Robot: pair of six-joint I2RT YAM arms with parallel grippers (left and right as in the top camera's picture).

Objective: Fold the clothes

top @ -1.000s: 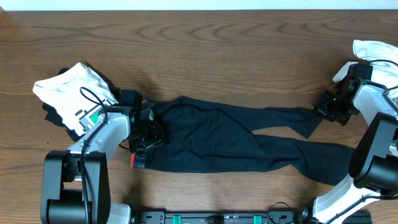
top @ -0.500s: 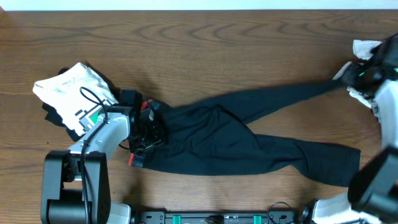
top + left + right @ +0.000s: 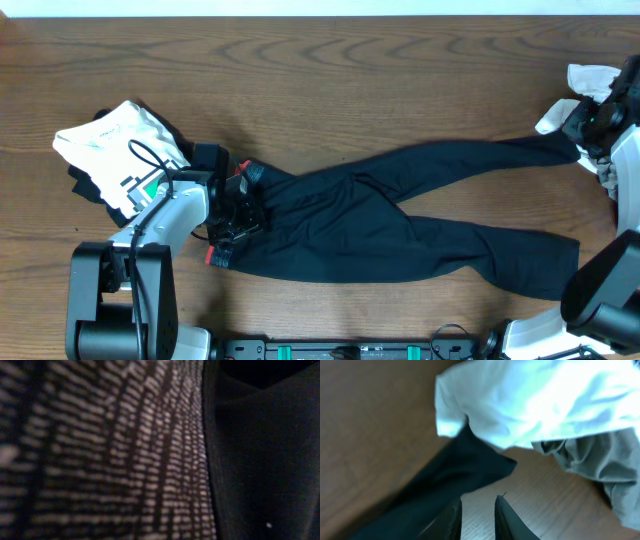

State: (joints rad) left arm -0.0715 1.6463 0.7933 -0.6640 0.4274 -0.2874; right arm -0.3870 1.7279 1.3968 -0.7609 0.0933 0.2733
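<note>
Scanning overhead: the black trousers lie with their long axis left-right. The waistband sits at the left gripper. The upper leg's cuff is just beside the right gripper, below-left of it, so the right arm is nearer.

Left wrist: dark cloth fills the frame and the jaws are hidden, so I cannot tell their state.

Right wrist: the right gripper is narrowly parted with bare table between the fingers, holding nothing. The cuff lies just ahead-left, partly over the white cloth.

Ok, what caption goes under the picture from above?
Black pants spread across a wooden table, left fingers at the waistband, right fingers near one cuff.
</note>
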